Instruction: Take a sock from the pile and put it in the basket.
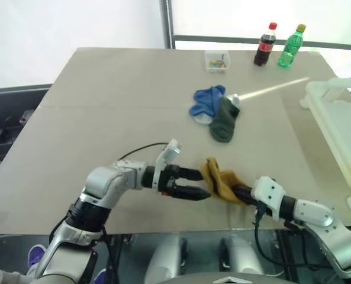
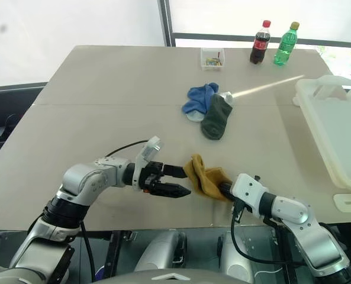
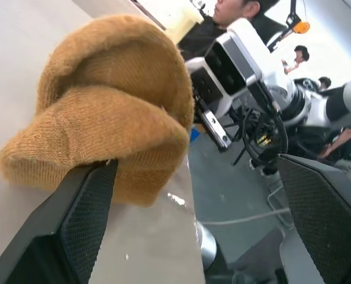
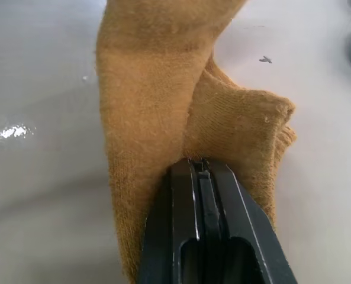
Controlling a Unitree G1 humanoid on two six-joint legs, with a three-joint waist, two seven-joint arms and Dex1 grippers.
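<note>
Mustard sock (image 1: pixel 221 182): near table (image 1: pixel 104 118) front edge, clenched in right hand (image 1: pixel 241 192); left hand (image 1: pixel 193 183) released, alongside; basket (image 1: pixel 341 127) far right.

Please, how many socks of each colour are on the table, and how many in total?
Mustard-yellow sock, pinched in the shut right hand: 1
Blue sock: 1
Dark green sock: 1
Total: 3 socks

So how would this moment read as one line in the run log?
right tool: shut on yellow sock | left tool: open beside sock | basket: no sock inside
</note>
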